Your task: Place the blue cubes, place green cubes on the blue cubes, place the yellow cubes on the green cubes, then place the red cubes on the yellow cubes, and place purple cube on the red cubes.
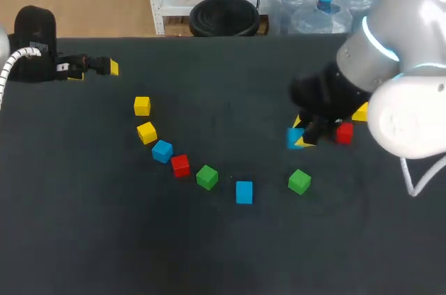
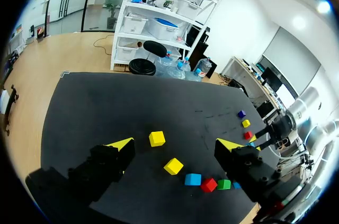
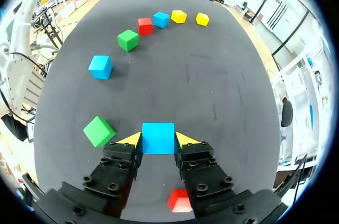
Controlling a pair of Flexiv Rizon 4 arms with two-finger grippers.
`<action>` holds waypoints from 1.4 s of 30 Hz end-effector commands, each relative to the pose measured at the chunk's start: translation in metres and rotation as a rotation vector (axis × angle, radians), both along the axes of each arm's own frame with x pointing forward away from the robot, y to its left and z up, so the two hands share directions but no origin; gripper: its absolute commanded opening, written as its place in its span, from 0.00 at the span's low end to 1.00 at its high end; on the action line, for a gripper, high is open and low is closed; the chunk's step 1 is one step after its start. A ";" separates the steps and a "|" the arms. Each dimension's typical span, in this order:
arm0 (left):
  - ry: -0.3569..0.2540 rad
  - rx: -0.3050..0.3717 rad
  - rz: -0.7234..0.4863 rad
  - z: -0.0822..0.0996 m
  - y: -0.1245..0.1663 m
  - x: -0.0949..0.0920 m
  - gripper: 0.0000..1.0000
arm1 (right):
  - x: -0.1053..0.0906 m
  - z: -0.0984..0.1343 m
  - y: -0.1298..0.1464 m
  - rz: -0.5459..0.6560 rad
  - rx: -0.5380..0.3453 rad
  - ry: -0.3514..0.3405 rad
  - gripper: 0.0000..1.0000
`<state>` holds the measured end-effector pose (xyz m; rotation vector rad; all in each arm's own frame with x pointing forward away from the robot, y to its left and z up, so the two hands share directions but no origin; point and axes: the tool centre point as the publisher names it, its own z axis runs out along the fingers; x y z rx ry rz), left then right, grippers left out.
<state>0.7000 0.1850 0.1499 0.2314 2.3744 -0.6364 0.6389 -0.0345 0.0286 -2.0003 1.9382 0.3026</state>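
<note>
Currently the right gripper point(image 3: 158, 140) is clasping the held blue cube point(image 3: 158, 135) between its yellow fingertips point(image 3: 130, 139), one tip pressing on each of two opposite faces, so the fingers are standing just as far apart as the cube is wide. In the head view this cube is sitting at the end of the right arm, right of the middle of the black table point(image 1: 104, 239); it is lifted off the cloth. A red cube point(image 3: 180, 200) is lying beneath the gripper body, behind the held cube, and the near green cube point(image 3: 98, 131) is lying just beside the gripper, apart from its finger.

Ahead of the right gripper, the rest are lying singly in a loose arc: a second blue cube point(image 3: 100, 66), the far green cube point(image 3: 127, 39), the far red cube point(image 3: 144, 25), a third blue cube point(image 3: 161, 19) and two yellow cubes point(image 3: 178, 16), none stacked.

The left gripper point(image 2: 176, 145) is hanging over the far left part of the table with its fingers spread wide and gripping nothing; the two yellow cubes are lying on the cloth ahead of it, untouched. From its wrist view a purple cube point(image 2: 241, 113) and another yellow cube point(image 2: 246, 123) are showing far off, near the right arm.
</note>
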 end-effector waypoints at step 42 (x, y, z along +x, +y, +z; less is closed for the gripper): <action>0.000 0.000 0.000 0.000 0.000 0.000 1.00 | 0.054 -0.010 0.095 0.007 -0.020 0.047 0.00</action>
